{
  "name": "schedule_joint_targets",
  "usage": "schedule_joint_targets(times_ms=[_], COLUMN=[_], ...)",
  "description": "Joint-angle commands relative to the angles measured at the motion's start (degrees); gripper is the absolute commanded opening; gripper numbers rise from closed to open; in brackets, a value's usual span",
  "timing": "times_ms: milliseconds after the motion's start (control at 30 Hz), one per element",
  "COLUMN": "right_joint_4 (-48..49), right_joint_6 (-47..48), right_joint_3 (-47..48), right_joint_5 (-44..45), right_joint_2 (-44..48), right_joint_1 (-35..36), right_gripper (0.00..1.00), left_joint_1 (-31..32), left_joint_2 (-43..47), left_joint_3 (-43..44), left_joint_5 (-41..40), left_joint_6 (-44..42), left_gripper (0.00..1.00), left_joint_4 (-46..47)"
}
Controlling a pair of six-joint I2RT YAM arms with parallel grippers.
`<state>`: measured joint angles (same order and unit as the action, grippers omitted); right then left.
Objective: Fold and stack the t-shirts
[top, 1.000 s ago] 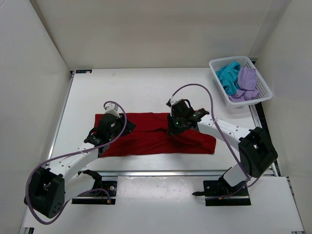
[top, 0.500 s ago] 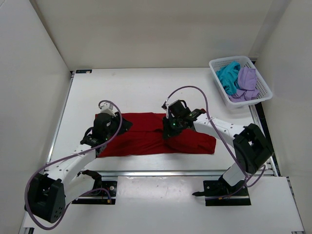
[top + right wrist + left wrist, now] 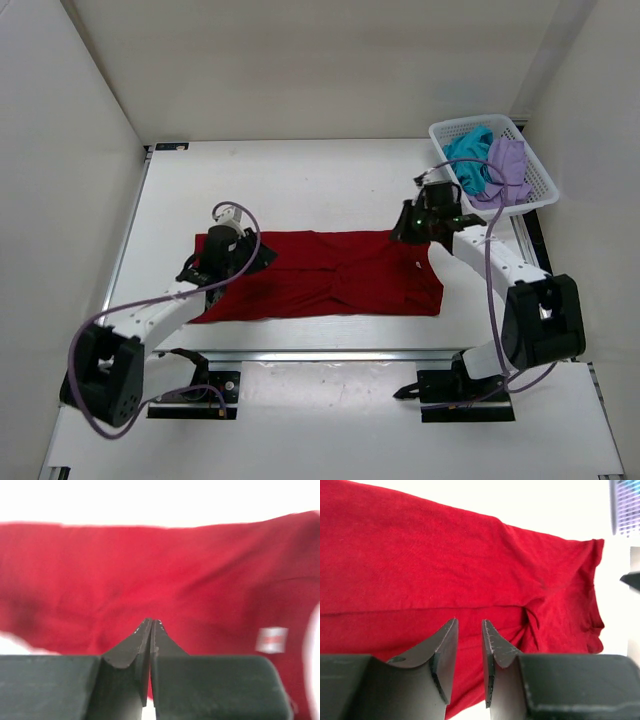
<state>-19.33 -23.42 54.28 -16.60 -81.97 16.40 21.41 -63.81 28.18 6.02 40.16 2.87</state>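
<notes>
The dark red t-shirt (image 3: 330, 275) lies folded lengthwise across the near half of the table, collar end to the right. My left gripper (image 3: 258, 258) sits low over its left end; in the left wrist view the gripper (image 3: 470, 622) stands open with only the red fabric (image 3: 445, 565) behind the gap. My right gripper (image 3: 400, 230) hovers at the shirt's far right corner. In its wrist view the right gripper (image 3: 151, 621) is shut with nothing in it, above the red cloth (image 3: 150, 570). The teal t-shirt (image 3: 465, 160) and the lavender t-shirt (image 3: 505, 170) lie bunched in the basket.
The white mesh basket (image 3: 540, 165) stands at the table's far right corner, just beyond the right arm. A white label (image 3: 271, 639) shows on the red shirt near its right end. White walls close in the table at the back and sides.
The right gripper has swung from the middle of the red shirt to its far right corner. The shirt's middle is still bunched. The left gripper stays at the left end.
</notes>
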Motion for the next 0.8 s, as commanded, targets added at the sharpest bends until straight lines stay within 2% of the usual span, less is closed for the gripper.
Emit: schedule_joint_targets(times_ms=[0,67,167,267,367,433,600,767], right_joint_4=[5.5,6.2,4.5,3.9,3.6,3.2,2.4,3.2], right_joint_6=[-0.6,-0.2,0.7,1.8,2.4,2.5,1.9,1.0], right_joint_3=[-0.1,1.2,4.1,5.4,6.2,6.8,6.5,3.6], right_joint_5=[4.2,5.3,9.7,12.4,13.1,13.1,15.5,15.0], right_joint_2=[-3.8,-6.3,-9.3,-11.5,-13.0,-14.5,-14.6,-14.4], right_joint_1=[-5.7,-7.4,-7.8,-7.8,-7.4,-7.3,-7.8,-10.9], right_gripper=[0.0,0.13,0.22,0.27,0.28,0.28,0.02,0.0], left_joint_1=[0.3,-1.3,-4.2,-7.5,-10.0,-11.0,-14.1,-18.6], left_joint_2=[-5.8,-10.7,-15.8,-19.8,-23.1,-24.2,-26.6,-28.3], left_joint_3=[5.0,7.0,8.6,9.2,8.6,8.0,6.2,2.3], left_joint_5=[0.9,2.7,5.7,9.1,11.5,12.6,14.1,16.6], left_joint_6=[0.4,0.8,1.8,3.7,6.0,7.5,9.1,13.3], left_gripper=[0.37,0.37,0.37,0.36,0.36,0.35,0.35,0.35], left_joint_4=[3.5,4.8,6.7,9.2,11.5,13.0,15.8,19.6])
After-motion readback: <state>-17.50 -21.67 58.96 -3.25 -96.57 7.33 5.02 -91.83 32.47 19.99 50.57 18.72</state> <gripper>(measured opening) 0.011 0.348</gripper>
